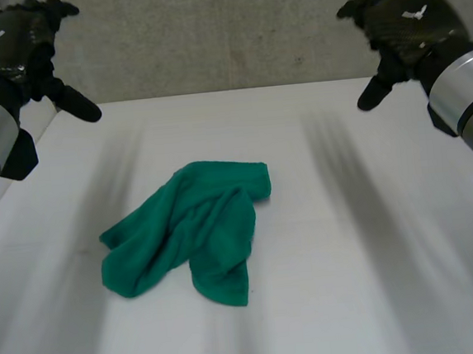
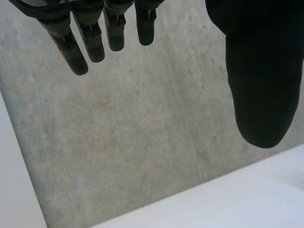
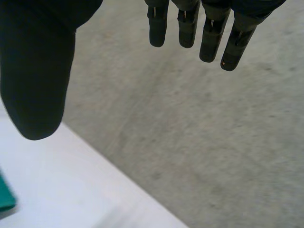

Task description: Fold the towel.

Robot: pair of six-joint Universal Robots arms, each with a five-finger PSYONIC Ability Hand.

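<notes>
A green towel (image 1: 193,231) lies crumpled in a loose heap on the middle of the white table (image 1: 378,280). My left hand (image 1: 18,47) hangs high at the far left, well away from the towel, fingers (image 2: 85,38) straight and thumb (image 2: 261,85) spread, holding nothing. My right hand (image 1: 405,25) hangs high at the far right, equally far from the towel, with its fingers (image 3: 204,33) straight and its thumb (image 3: 38,80) apart, empty. A small corner of the towel (image 3: 5,197) shows below the right thumb.
A grey concrete wall (image 1: 224,37) stands along the far edge of the table. Bare white tabletop surrounds the towel on all sides.
</notes>
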